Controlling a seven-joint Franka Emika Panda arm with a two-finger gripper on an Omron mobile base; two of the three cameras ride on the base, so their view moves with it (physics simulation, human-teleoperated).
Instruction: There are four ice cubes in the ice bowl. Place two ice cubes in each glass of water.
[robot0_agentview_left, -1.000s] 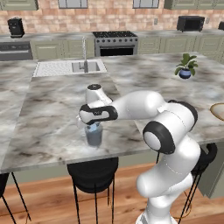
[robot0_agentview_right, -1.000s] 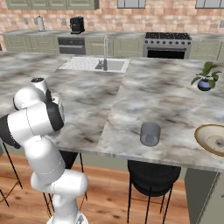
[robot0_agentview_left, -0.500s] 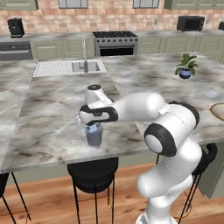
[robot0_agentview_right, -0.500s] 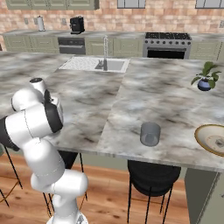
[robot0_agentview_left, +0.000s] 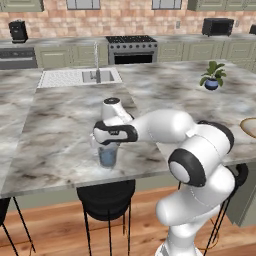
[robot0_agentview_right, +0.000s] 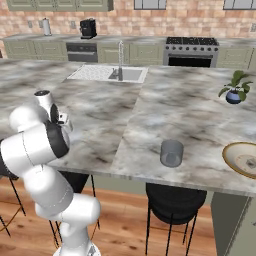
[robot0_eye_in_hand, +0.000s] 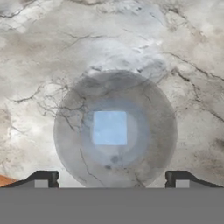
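Ice like this is small, hard, wet and slippery, so it is best pinched on two flat sides. One ice cube (robot0_eye_in_hand: 110, 127) sits inside the near glass of water (robot0_agentview_left: 107, 154), right under the gripper (robot0_eye_in_hand: 109, 178), whose jaws stand wide apart and hold nothing. The other glass (robot0_agentview_right: 171, 152) waits far to the right, near the ice bowl (robot0_agentview_right: 231, 157).
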